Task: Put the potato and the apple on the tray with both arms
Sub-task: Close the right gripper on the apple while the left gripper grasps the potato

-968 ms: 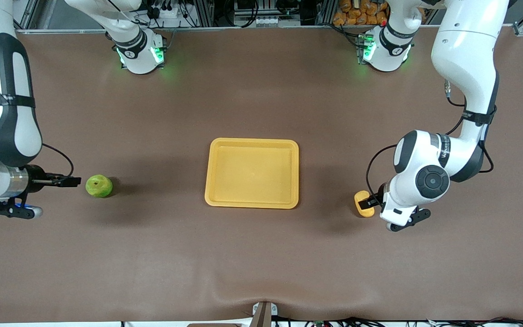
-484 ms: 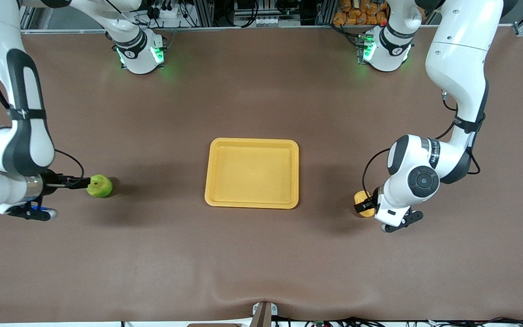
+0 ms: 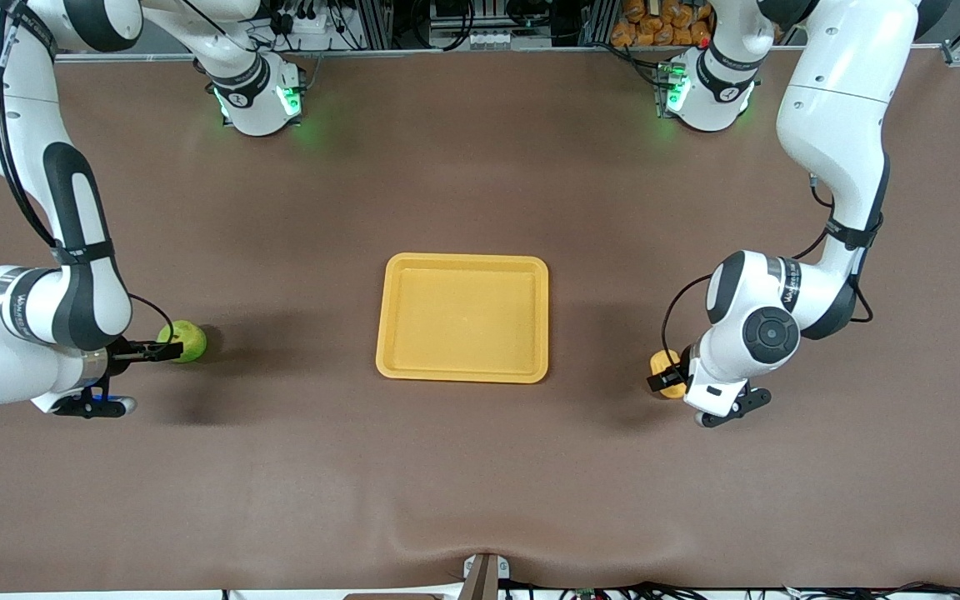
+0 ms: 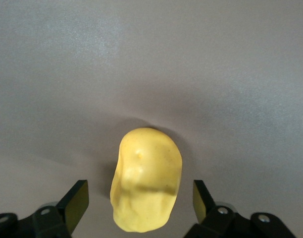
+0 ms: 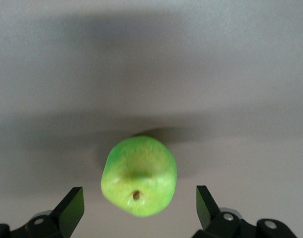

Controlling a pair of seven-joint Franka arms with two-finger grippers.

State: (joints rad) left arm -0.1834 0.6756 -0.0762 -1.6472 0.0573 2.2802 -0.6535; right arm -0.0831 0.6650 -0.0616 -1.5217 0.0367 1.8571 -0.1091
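The green apple [image 3: 187, 339] lies on the table toward the right arm's end. My right gripper [image 3: 160, 350] is low at it, open. In the right wrist view the apple [image 5: 139, 176] sits between the spread fingers of the right gripper [image 5: 139, 206], with gaps on both sides. The yellow-orange potato [image 3: 662, 365] lies toward the left arm's end. My left gripper [image 3: 667, 378] is open, down at it. In the left wrist view the potato [image 4: 146, 186] lies between the fingers of the left gripper [image 4: 139, 201], untouched. The yellow-orange tray [image 3: 463, 261] lies mid-table, with nothing on it.
The brown table mat [image 3: 480, 467] is bare around the tray. Both arm bases [image 3: 255, 96] stand along the table edge farthest from the front camera, with cables and racks past them.
My right gripper has moved in from short of the apple until its fingers straddle it. My left gripper has shifted a little farther over the potato. Neither object has moved.
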